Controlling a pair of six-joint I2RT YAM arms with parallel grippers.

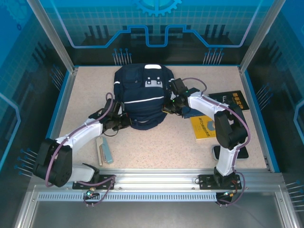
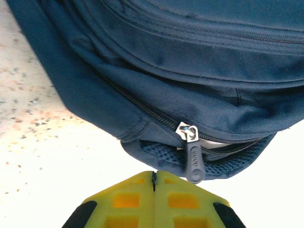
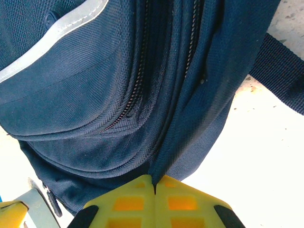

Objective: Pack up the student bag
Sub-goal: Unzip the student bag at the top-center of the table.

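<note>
The student bag (image 1: 142, 97), a large dark navy backpack with white stripes, lies in the middle of the table, its top at the far side. My left gripper (image 1: 124, 121) is at the bag's near left corner. In the left wrist view its yellow fingers (image 2: 154, 173) are shut with nothing between them. A dark zipper pull (image 2: 194, 164) hangs free just right of the tips. My right gripper (image 1: 170, 108) is at the bag's right side. In the right wrist view it is (image 3: 153, 179) shut on a fold of the bag's navy fabric (image 3: 190, 118).
A yellow book (image 1: 203, 127) and a dark book with yellow lettering (image 1: 232, 99) lie to the right of the bag. A flat pale blue-and-white case (image 1: 104, 151) lies near the front left. A black flat item (image 1: 240, 153) sits by the right arm's base.
</note>
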